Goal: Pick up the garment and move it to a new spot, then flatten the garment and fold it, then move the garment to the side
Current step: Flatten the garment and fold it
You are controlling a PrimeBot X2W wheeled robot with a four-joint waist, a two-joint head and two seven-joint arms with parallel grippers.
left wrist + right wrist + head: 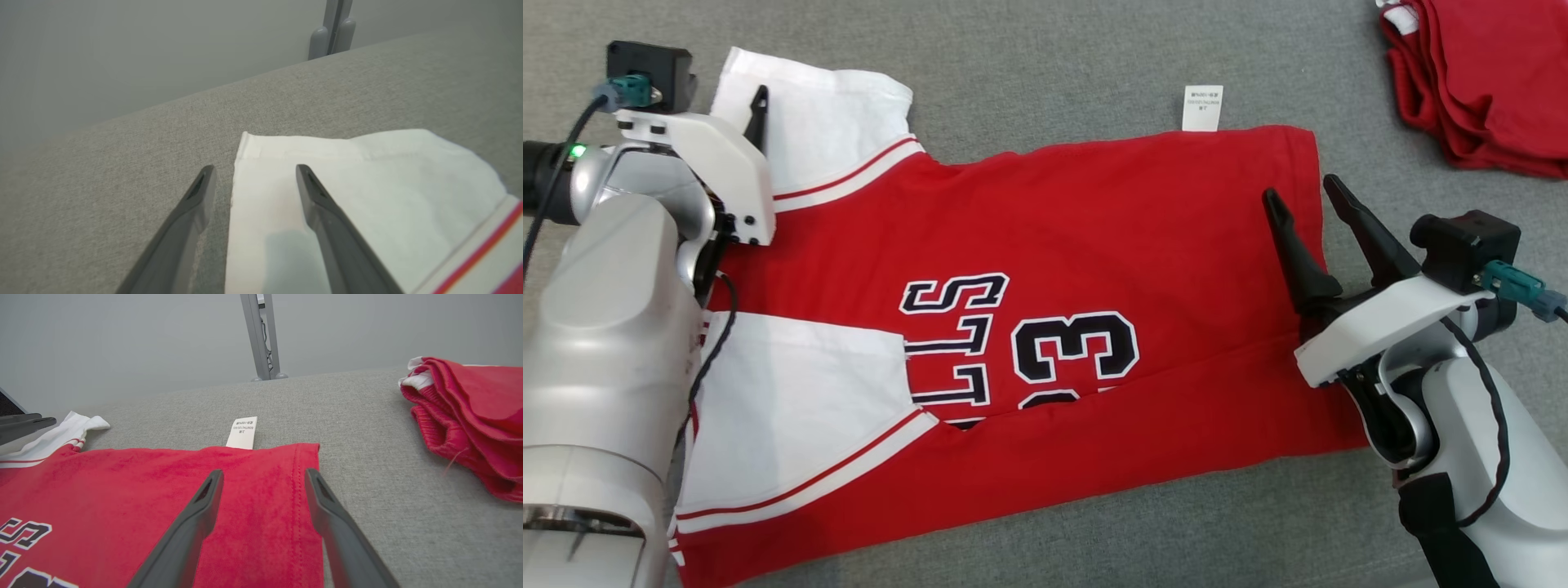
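Grey woven cloth [1045, 57] covers the whole work surface, with a pale wall behind it in both wrist views. The garment [1111, 237], a red jersey with white sleeves and black-and-white lettering, lies spread across the middle of the head view, its lower edge folded up over part of the print. Its white care label [1202, 108] sticks out past the upper edge. My left gripper [255, 169] is released at the upper left of the head view, one finger over the upper white sleeve [841, 114], the other over bare cloth just beside the sleeve's edge. My right gripper [1300, 189] is spread wide too, holding nothing, at the right of the frame above the jersey's hem. A heap of red clothing [1478, 90] sits at the upper right, well apart from the jersey.
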